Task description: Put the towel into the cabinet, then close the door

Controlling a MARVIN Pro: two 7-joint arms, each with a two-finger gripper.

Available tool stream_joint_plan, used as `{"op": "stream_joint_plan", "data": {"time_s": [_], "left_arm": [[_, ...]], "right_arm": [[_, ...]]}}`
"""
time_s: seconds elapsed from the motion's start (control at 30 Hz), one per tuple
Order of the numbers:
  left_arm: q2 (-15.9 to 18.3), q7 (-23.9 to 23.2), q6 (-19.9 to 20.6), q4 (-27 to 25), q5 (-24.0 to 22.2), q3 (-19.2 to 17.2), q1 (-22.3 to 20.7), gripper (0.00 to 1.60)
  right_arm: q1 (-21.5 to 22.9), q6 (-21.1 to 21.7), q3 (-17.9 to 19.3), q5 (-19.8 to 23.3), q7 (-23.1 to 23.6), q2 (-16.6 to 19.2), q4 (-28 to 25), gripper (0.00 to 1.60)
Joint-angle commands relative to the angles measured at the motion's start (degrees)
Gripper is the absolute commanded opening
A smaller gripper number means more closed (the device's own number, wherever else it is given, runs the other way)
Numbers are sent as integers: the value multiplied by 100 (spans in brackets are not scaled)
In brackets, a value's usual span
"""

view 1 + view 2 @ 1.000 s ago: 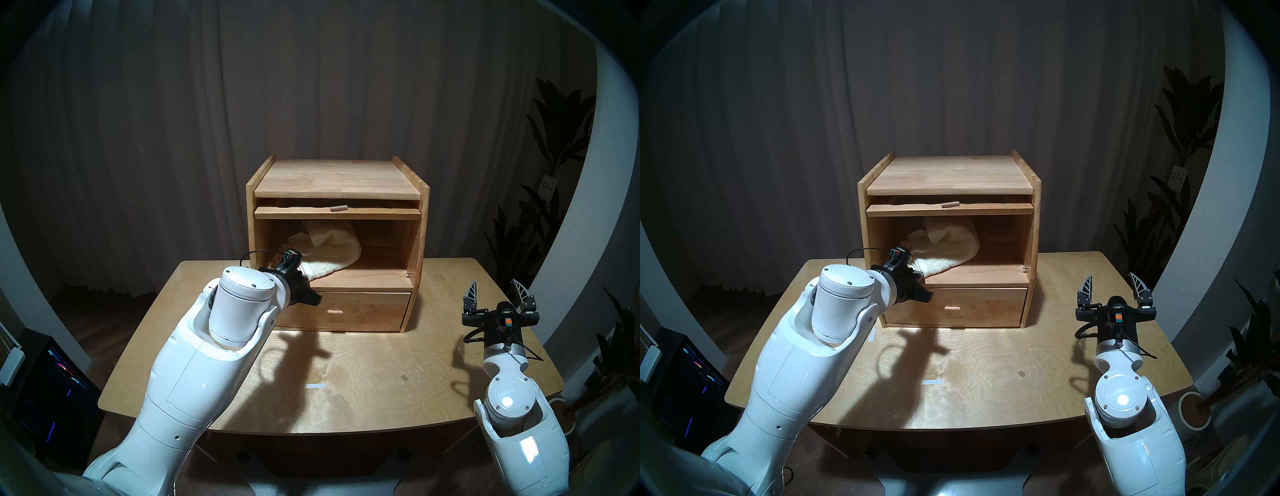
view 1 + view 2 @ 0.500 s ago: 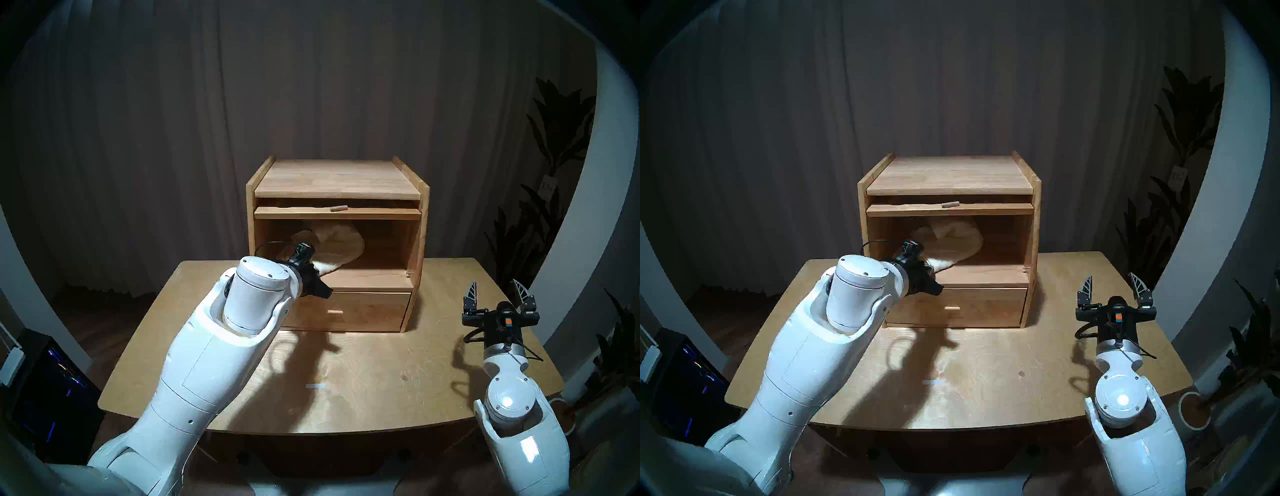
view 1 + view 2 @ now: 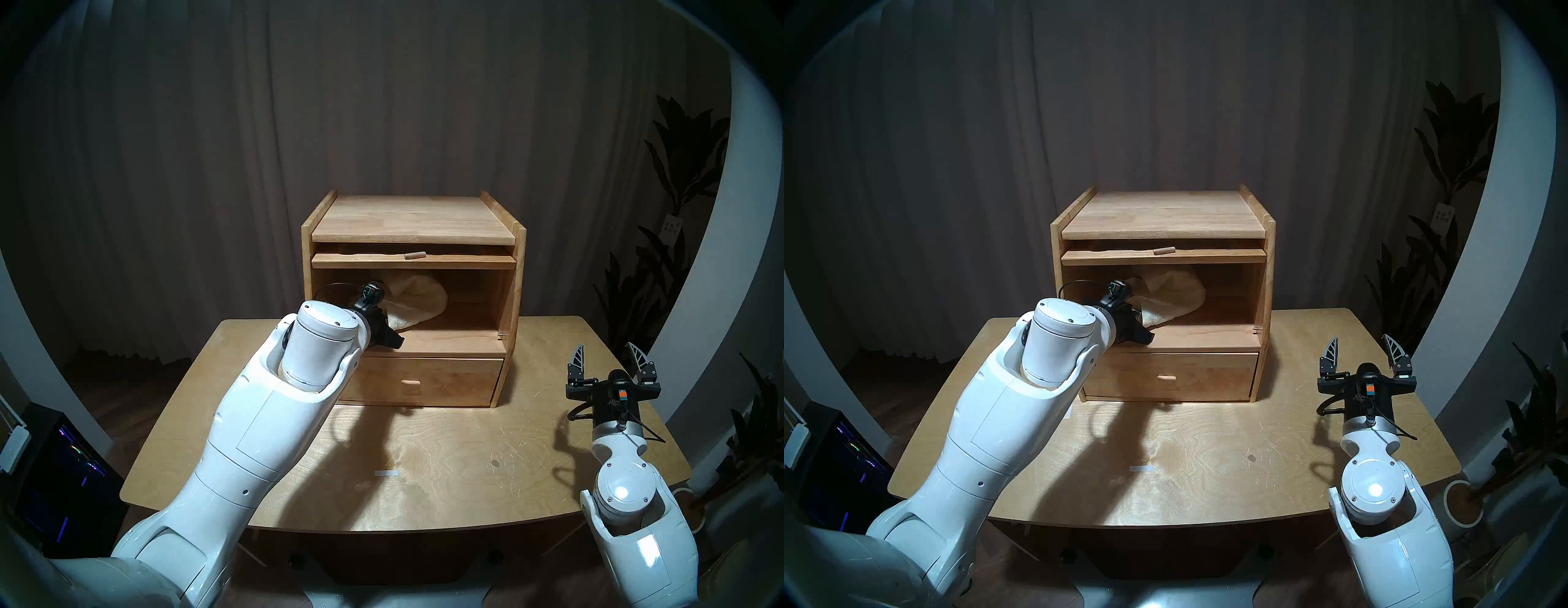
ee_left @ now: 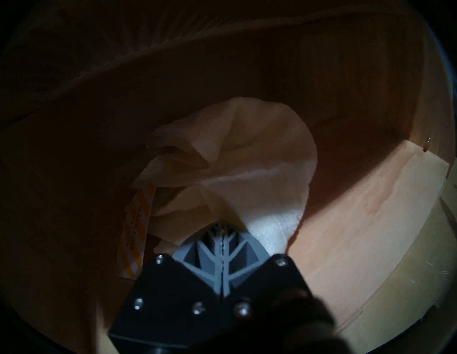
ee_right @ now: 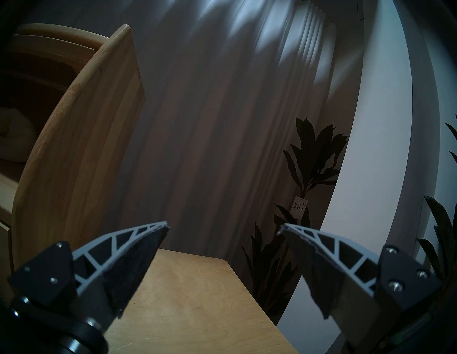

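Observation:
The wooden cabinet (image 3: 411, 216) stands at the back of the table, its large compartment open. The door (image 3: 413, 262) lies flat, slid back under the top, peg knob (image 3: 414, 255) facing front. The cream towel (image 3: 418, 297) lies bunched near the compartment's middle; it also shows in the left wrist view (image 4: 247, 160). My left gripper (image 3: 387, 319) reaches into the compartment and is shut on the towel's near edge (image 4: 272, 227), fingers (image 4: 210, 249) pressed together. My right gripper (image 3: 609, 361) is open and empty above the table, right of the cabinet (image 5: 74, 123).
The closed drawer (image 3: 445, 380) with a tab handle sits under the compartment. A yellow-striped label (image 4: 136, 227) lies on the cabinet floor left of the towel. A white tape mark (image 3: 387, 472) is on the table (image 3: 466, 446). Plants (image 3: 679, 170) stand at the right.
My left arm has pushed forward and up into the compartment, drawing the towel's front edge off the sill and deeper inside. The right arm has not moved.

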Motion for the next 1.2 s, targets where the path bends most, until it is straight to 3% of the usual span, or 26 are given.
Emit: {"op": "stream_joint_plan", "data": {"time_s": [0.0, 0.27, 0.5, 0.53, 0.63, 0.77, 1.03, 1.1, 1.17], "left_arm": [[-154, 66, -252, 58, 48, 13, -240, 0], [-40, 71, -174, -271, 2, -88, -73, 0], [95, -65, 199, -950, -233, -336, 242, 0], [92, -193, 381, -1049, -425, -437, 347, 160], [122, -339, 608, -1123, -593, -482, 486, 160], [352, -496, 654, -1615, -854, -624, 984, 160], [445, -888, 536, -2096, -1218, -1022, 727, 160], [450, -1063, 465, -2422, -1409, -1284, 627, 160], [466, -1093, 439, -2375, -1433, -1352, 581, 160]], "right_arm": [[-2, 13, 10, -10, 3, 18, -132, 160], [-2, 12, 3, -2, -8, 30, -131, 160], [2, 4, -5, 4, -20, 41, -122, 160], [7, -2, -8, 6, -24, 43, -113, 160], [13, -8, -11, 8, -28, 46, -102, 160], [24, -14, -19, 14, -39, 52, -78, 160], [36, -17, -34, 26, -56, 63, -39, 160], [40, -17, -39, 31, -61, 67, -20, 160], [41, -17, -40, 32, -63, 68, -16, 160]]}}
